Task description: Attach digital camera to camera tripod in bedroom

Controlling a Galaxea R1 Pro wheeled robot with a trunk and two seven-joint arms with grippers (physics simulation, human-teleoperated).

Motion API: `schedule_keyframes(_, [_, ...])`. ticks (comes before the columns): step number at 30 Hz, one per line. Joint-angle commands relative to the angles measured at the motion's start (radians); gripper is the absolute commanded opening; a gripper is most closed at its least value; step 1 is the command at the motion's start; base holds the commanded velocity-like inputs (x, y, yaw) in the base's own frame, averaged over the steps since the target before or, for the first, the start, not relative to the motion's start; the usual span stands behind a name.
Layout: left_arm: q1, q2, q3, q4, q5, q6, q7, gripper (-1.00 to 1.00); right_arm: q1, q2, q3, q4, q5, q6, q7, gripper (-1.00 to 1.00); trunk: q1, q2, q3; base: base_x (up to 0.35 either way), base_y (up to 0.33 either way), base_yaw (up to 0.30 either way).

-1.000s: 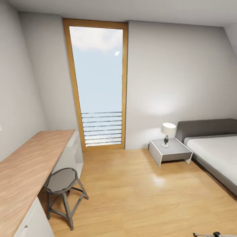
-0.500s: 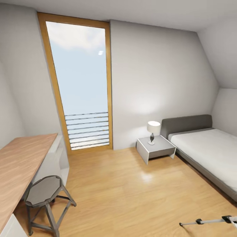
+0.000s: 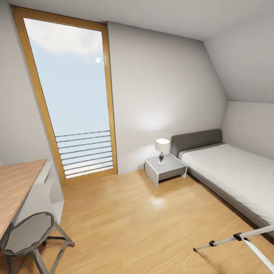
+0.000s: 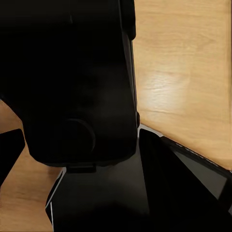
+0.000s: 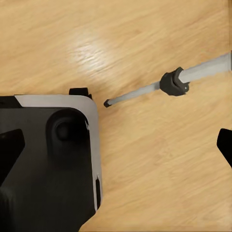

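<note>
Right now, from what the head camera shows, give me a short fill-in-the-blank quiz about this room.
1. The lamp stands on the ____ beside the bed.
2. The floor is made of light ____.
3. The camera tripod legs at the lower right are ____ with black joints.
4. The stool stands next to the wood-topped ____.

Missing words: nightstand; wood; silver; desk

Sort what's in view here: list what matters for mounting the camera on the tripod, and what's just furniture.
For the job:
tripod, its legs showing at the floor by the bed

Just furniture:
bed
nightstand
lamp
stool
desk
</note>
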Motion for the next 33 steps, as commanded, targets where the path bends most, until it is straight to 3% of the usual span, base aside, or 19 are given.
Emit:
schedule_keyframes(1, [0.0, 0.0, -0.009, 0.0, 0.005, -0.002, 0.004, -1.0, -0.001, -0.001, -0.009, 0.003, 0.009, -0.005, 0.001, 1.0, 0.0, -0.001, 0.0, 0.0, 0.0, -0.106])
schedule_keyframes(13, [0.0, -0.001, -0.009, 0.0, 0.003, 0.007, 0.004, -1.0, -0.001, -0.001, -0.009, 0.003, 0.009, -0.004, 0.001, 1.0, 0.0, -0.001, 0.0, 0.048, 0.016, -0.025])
schedule_keyframes(33, [0.0, 0.0, -0.009, 0.0, 0.003, 0.01, 0.004, -1.0, -0.001, -0.001, -0.009, 0.003, 0.008, -0.007, 0.001, 1.0, 0.0, -0.001, 0.0, 0.294, 0.132, -0.005])
